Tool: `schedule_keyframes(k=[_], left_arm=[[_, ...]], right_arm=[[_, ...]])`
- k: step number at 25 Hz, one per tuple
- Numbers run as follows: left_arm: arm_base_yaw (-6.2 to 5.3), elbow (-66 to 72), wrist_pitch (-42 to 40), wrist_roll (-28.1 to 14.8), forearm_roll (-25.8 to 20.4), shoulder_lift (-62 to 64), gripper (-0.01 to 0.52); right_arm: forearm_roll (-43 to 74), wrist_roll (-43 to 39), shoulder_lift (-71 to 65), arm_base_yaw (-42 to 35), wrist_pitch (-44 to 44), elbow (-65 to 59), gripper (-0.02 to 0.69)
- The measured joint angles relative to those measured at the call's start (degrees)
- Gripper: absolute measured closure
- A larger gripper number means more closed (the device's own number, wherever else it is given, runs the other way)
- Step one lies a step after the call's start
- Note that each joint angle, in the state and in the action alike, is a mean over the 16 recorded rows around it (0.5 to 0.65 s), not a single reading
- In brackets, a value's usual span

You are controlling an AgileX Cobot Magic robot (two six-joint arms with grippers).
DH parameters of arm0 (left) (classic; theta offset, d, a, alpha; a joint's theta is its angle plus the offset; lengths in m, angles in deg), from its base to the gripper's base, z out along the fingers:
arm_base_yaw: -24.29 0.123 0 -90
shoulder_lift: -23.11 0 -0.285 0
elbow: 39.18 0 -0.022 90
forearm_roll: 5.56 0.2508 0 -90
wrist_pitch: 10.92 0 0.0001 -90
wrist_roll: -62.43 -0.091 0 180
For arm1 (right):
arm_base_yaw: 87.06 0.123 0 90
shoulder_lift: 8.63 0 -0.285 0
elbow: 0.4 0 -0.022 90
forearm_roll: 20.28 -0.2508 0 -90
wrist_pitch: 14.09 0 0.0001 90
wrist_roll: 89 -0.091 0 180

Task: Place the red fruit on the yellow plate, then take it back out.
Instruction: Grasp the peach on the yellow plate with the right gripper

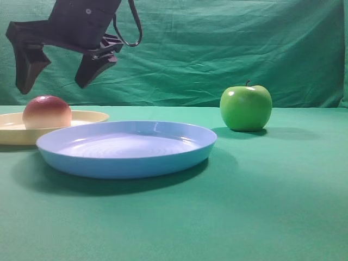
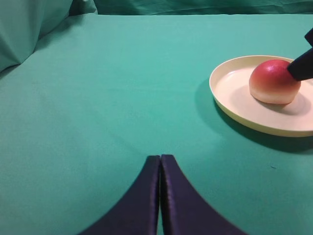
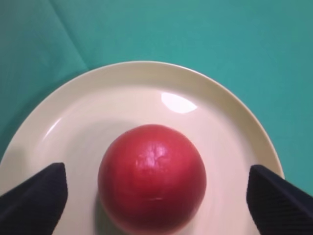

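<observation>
The red fruit rests on the yellow plate at the far left of the table. My right gripper hangs just above the fruit, open wide. Its dark fingers stand apart on either side of the fruit without touching it, and one fingertip shows in front of the fruit's upper right. My left gripper is shut on nothing, over bare green cloth to the left of the plate.
A light blue plate stands in front of and to the right of the yellow one, overlapping its edge in the exterior high view. A green apple sits further right at the back. A green cloth backdrop hangs behind the table.
</observation>
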Motion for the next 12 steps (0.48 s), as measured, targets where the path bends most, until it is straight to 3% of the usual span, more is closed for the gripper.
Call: schedule_keyframes(k=[6,12], left_arm=[[0.0,0.0,0.0,0.0,0.0,0.0,0.514],[0.0,0.0,0.0,0.0,0.0,0.0,0.514]], right_arm=[[-1.2,-0.2,-2.4,0.1,3.5,0.1,0.037],[-1.9,-0.2,-3.8,0.0,2.8,1.0,0.19]])
